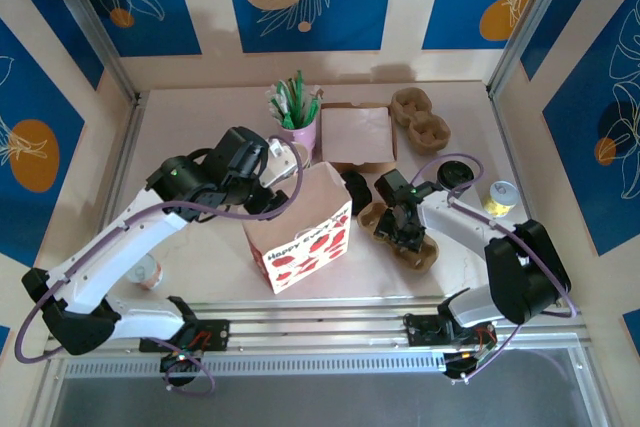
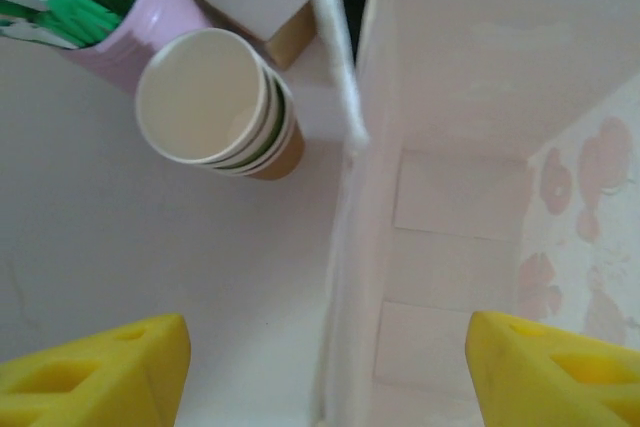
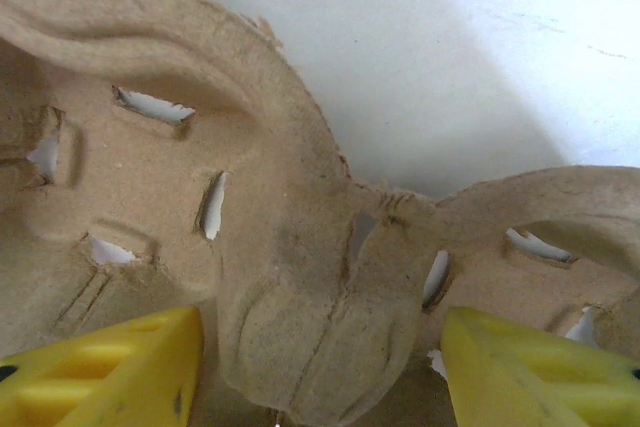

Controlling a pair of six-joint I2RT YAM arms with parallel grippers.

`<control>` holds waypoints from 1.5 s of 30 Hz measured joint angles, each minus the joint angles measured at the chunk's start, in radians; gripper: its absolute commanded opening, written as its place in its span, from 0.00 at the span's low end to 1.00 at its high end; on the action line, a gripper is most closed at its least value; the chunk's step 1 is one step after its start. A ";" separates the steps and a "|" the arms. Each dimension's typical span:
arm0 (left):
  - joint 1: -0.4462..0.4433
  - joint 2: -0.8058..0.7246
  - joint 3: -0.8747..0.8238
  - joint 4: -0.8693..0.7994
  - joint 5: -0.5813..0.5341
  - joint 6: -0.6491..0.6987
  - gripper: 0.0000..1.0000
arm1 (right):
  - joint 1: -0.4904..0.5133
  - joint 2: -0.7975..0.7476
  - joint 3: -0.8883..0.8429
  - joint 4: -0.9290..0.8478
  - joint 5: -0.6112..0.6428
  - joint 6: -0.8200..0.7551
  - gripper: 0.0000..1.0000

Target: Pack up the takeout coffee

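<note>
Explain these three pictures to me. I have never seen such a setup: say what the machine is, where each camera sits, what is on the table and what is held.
These are two robot arms bolted at the near edge of the table. The wide picture looks down from above and behind them; the other two come from a camera on each wrist, the yellow wedges being that arm's fingers. On the table stand an open paper bag, a pink cup of green sticks, a stack of paper cups and pulp cup carriers. The left gripper is open, astride the bag's wall. The right gripper is open around the middle ridge of one carrier. Nothing is held.
</note>
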 measured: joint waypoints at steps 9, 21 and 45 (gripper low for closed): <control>0.000 0.057 0.022 0.048 -0.197 0.011 0.73 | -0.006 0.035 0.000 0.016 0.008 -0.005 0.51; 0.001 0.143 0.058 0.139 -0.339 0.060 0.75 | -0.008 0.005 -0.014 0.020 0.031 -0.016 0.43; 0.001 -0.224 0.011 0.312 -0.286 0.002 1.00 | 0.017 -0.343 -0.045 -0.127 0.106 -0.079 0.33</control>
